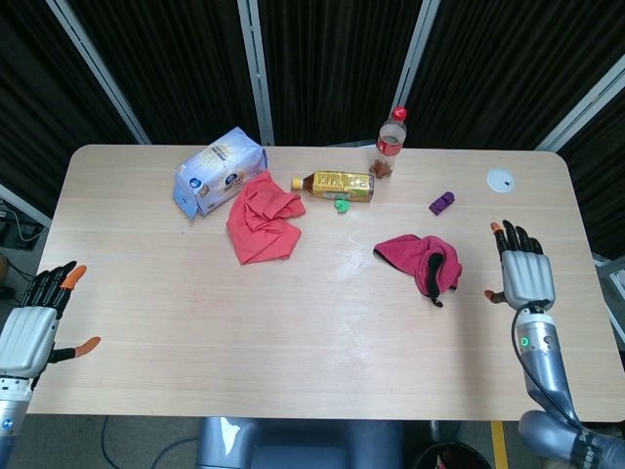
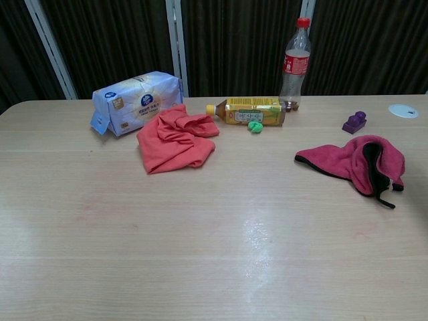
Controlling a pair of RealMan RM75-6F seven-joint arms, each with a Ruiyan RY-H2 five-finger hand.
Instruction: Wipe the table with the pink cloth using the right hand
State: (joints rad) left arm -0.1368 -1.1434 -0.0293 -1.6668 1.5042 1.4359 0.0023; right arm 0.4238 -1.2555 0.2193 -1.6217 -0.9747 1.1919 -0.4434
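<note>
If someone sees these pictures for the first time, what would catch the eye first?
Probably the two bright cloths: the pink cloth lying crumpled on the right part of the table, and a red cloth beside the tissue pack. Next, the right hand, open and apart from the pink cloth.
</note>
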